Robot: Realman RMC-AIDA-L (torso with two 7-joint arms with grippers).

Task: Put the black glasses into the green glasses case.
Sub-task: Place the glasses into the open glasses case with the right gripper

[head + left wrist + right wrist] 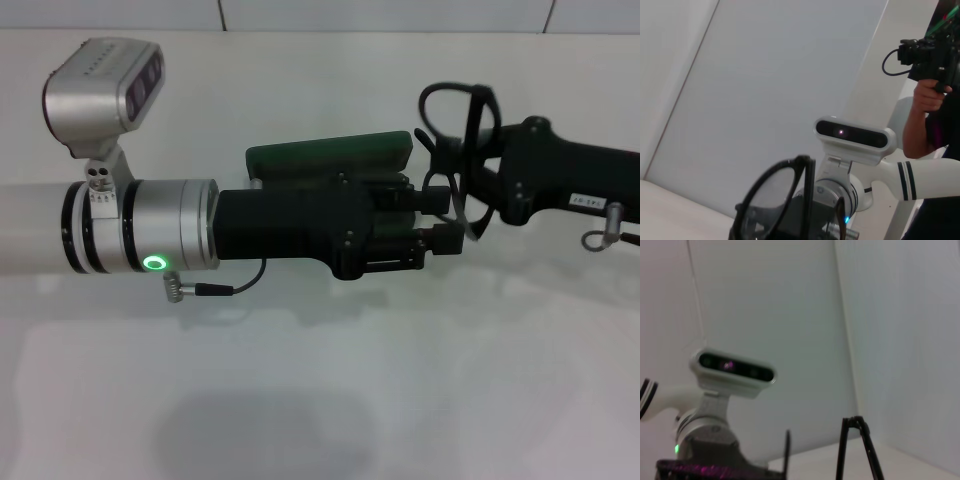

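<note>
The black glasses hang in the air between my two grippers, right of centre in the head view. My right gripper comes in from the right and is shut on the thin frame. My left gripper reaches across from the left; its fingers stand apart, with the lower part of the frame at their tips. The green glasses case lies on the table behind my left arm, partly hidden by it. The left wrist view shows a lens of the glasses close up. Two temple arms of the glasses rise in the right wrist view.
The white table stretches in front of both arms. A white wall runs along its far edge. In the left wrist view a person holding a camera stands behind my right arm.
</note>
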